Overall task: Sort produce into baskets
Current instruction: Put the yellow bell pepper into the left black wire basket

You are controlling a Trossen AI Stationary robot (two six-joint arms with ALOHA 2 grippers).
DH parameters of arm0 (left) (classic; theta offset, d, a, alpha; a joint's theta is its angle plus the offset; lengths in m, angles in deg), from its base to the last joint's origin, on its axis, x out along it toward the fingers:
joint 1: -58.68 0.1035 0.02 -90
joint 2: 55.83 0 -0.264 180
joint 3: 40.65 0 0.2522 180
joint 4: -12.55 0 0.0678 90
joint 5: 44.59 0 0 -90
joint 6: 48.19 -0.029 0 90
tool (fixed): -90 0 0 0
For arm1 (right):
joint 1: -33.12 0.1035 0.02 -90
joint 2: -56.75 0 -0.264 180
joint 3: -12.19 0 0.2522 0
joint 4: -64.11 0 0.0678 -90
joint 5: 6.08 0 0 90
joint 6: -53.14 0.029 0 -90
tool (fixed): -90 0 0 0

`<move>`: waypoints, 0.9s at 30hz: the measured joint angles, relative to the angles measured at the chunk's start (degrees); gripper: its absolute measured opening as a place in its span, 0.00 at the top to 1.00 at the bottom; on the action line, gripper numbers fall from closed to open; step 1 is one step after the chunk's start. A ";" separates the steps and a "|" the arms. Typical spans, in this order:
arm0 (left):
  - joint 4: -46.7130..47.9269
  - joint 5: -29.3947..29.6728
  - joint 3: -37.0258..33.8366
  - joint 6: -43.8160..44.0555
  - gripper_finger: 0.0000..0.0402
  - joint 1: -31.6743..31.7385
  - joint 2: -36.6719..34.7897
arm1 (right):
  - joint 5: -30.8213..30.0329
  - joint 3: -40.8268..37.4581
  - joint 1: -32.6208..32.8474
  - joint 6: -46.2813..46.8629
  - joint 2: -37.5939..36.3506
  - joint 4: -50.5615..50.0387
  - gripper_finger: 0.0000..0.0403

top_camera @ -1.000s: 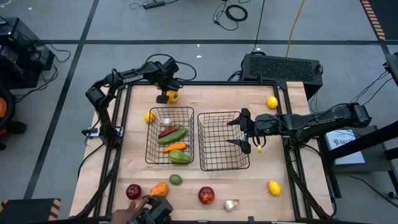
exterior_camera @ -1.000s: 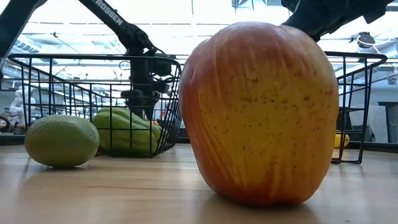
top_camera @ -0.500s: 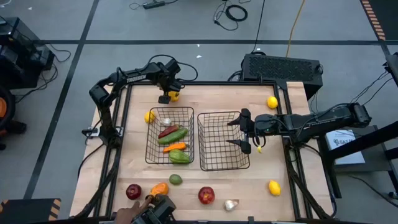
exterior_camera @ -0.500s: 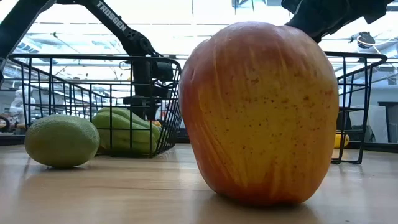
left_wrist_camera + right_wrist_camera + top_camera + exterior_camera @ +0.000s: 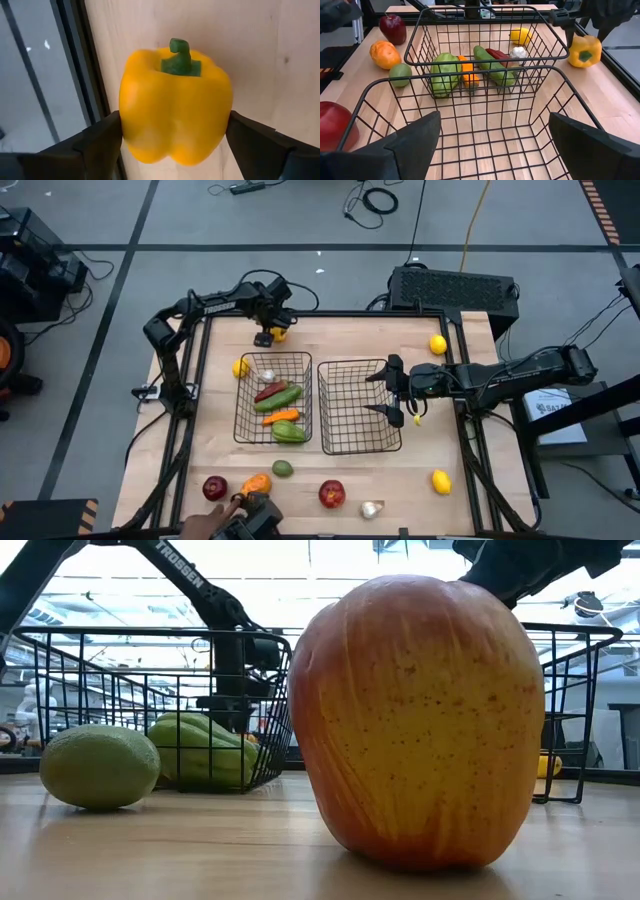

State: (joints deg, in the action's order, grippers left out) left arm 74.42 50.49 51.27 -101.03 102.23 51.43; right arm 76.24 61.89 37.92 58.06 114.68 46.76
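A: Changed since a second back? Barely. Left gripper (image 5: pixel 270 332) sank a touch and closed a little on the pepper (image 5: pixel 277 333); rest same.

B: Left arm pose? Reaching from 9 o'clock along the far edge of the table (image 5: pixel 450 450), elbow folded at the left rail, wrist pointing down at about 11 o'clock of the left basket (image 5: pixel 272 398).

A: Fingers? Spread to either side of the pepper (image 5: pixel 175 106), pads (image 5: pixel 102 137) touching its flanks. Clamped. Pepper upright-ish, stem showing, resting on wood just beside the table's rail.

B: Right gripper (image 5: pixel 394 392)? Hanging over the 3 o'clock rim of the right basket (image 5: pixel 358 406), fingers wide apart, holding nothing. Arm stretched in flat from 3 o'clock. Basket bare inside (image 5: pixel 485 145).

A: Produce spots? Left basket: garlic (image 5: pixel 267 376), red pepper (image 5: pixel 270 391), cucumber (image 5: pixel 280 398), orange pepper (image 5: pixel 284 417), green pepper (image 5: pixel 288 433). Lemon (image 5: pixel 240 367) just outside its 10 o'clock corner.

B: Loose ones? Lemon (image 5: pixel 437 345) at 1 o'clock of the right basket, another (image 5: pixel 441 480) at 5 o'clock. Near edge: apple (image 5: pixel 214 488), orange fruit (image 5: pixel 257 484), lime (image 5: pixel 283 469), apple (image 5: pixel 331 494), garlic (image 5: pixel 371 508).

A: Low view? Apple (image 5: pixel 418 720) filling the front, lime (image 5: pixel 98 766) at 9 o'clock of it.
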 joint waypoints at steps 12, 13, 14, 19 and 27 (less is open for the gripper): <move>5.79 1.91 6.69 6.85 0.20 -1.74 -7.52 | 0.00 -0.02 0.00 -0.04 0.00 -0.17 0.10; 7.33 2.05 7.81 7.74 0.20 -2.21 -8.82 | -0.02 -0.02 0.00 -0.04 0.00 -0.20 0.10; 8.56 2.35 9.13 8.90 0.20 -2.80 -10.17 | -0.01 -0.02 0.01 -0.04 0.00 -0.18 0.10; 14.50 5.69 16.07 17.69 0.20 -6.72 -17.92 | -0.02 -0.02 0.00 -0.06 0.00 -0.20 0.10; 18.39 -1.58 18.10 39.27 0.20 -18.23 -29.24 | -0.02 -0.02 0.01 -0.06 0.00 -0.20 0.10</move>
State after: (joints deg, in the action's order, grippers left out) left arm 92.81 48.91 69.37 -61.76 84.00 22.19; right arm 76.22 61.87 37.92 58.01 114.68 46.56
